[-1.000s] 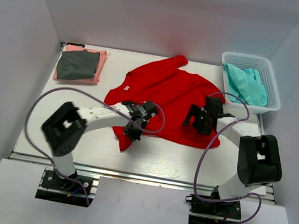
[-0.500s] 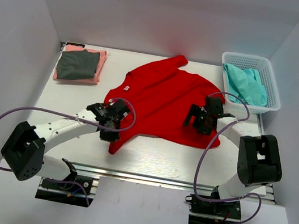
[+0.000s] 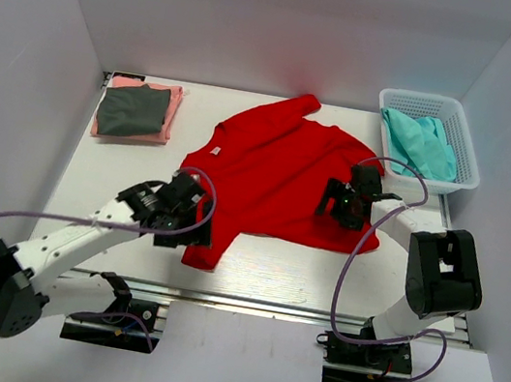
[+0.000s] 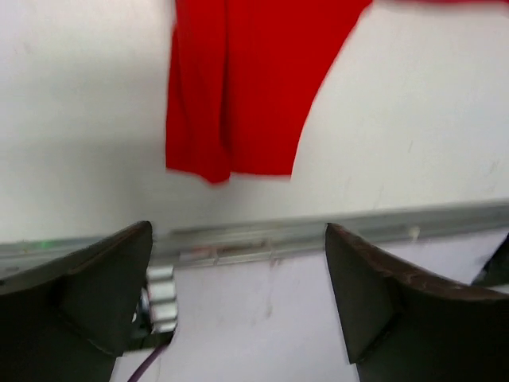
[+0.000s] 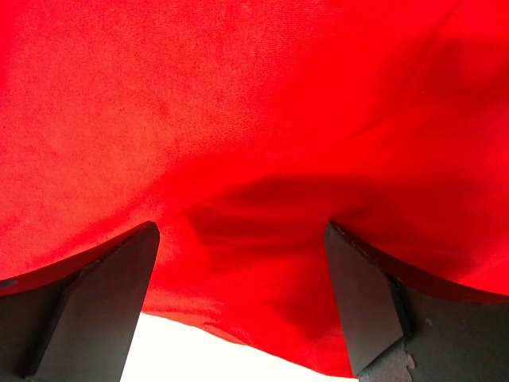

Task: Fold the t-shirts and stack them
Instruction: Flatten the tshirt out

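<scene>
Red t-shirt (image 3: 278,170) spread across frame centre. Left gripper (image 4: 238,229), fingers wide apart, at its lower-left sleeve; right gripper (image 5: 240,227), equally wide, over its right hem.

One red tee laid out, two already folded and stacked

The red t-shirt (image 3: 278,170) is spread open and mostly flat mid-table, sitting kinda diagonal: one sleeve pokes toward the far edge, the other trails down toward the near-left, and the collar with its little white tag faces left. There's a soft wrinkle by its near-right hem. Over in the far-left corner the dark grey t-shirt (image 3: 133,110) is folded into a neat rectangle, lying right on top of the folded salmon pink t-shirt (image 3: 173,116), whose edges peek out around it.
</scene>
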